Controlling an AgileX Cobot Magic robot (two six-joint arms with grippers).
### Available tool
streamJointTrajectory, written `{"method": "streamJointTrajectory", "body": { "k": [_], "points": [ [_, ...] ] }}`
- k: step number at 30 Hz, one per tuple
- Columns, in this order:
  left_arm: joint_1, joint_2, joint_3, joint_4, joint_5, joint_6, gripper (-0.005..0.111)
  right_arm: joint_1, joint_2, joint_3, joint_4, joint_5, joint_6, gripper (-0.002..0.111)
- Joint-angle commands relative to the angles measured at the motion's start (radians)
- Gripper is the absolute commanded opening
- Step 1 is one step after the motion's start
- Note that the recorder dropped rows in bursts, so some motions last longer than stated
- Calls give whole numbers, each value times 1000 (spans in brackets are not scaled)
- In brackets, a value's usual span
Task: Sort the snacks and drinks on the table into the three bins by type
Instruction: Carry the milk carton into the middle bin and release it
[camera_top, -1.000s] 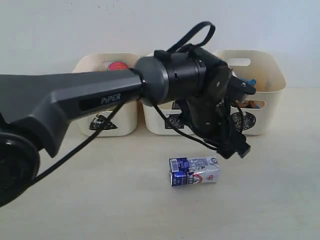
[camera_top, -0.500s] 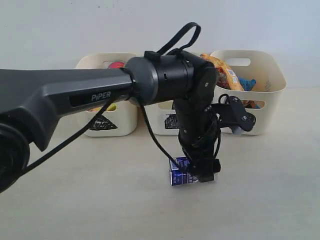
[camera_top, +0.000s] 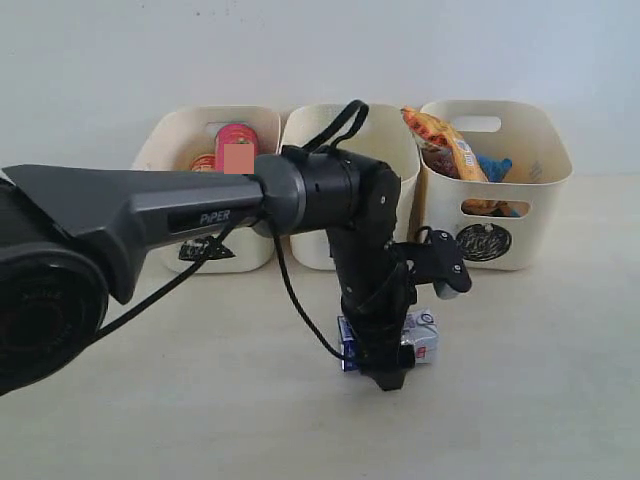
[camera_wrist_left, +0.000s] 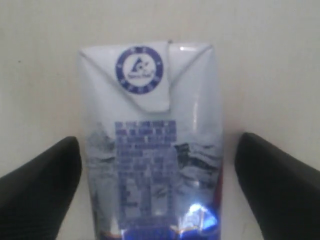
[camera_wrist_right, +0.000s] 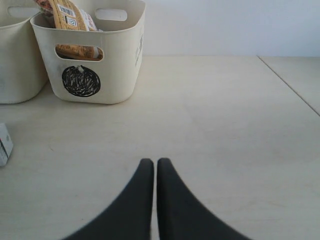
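On my feed the left arm stretches across the table, with the left gripper low over the white and blue carton. The carton's lying on its side, half hidden by the wrist. Along the back wall: left bin with a pink tube, middle bin, and the circle-marked right bin holding an orange bag and a blue bag.

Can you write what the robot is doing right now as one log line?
left gripper: open, straddling white and blue carton | carton: lying on table | right gripper: shut, empty
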Motion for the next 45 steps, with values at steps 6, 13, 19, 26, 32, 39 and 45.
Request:
{"method": "streamJointTrajectory", "body": {
  "k": [6, 13, 19, 26, 32, 39, 45],
  "points": [
    [-6, -29, 4, 5, 23, 23, 5, -3, -5, 5, 2, -6, 0, 0],
    [-6, -153, 4, 1, 73, -97, 4, -3, -5, 5, 2, -6, 0, 0],
    [-6, -279, 4, 61, -57, -330, 4, -3, -5, 5, 2, -6, 0, 0],
    [-4, -335, 4, 314, -315, -728, 4, -3, -5, 5, 2, -6, 0, 0],
    [37, -289, 4, 684, -424, -1116, 4, -3, -5, 5, 2, -6, 0, 0],
    [136, -209, 2, 692, -554, -1193, 25, -3, -5, 5, 2, -6, 0, 0],
    [154, -180, 2, 685, -588, -1193, 96, -3, -5, 5, 2, -6, 0, 0]
  ]
}}
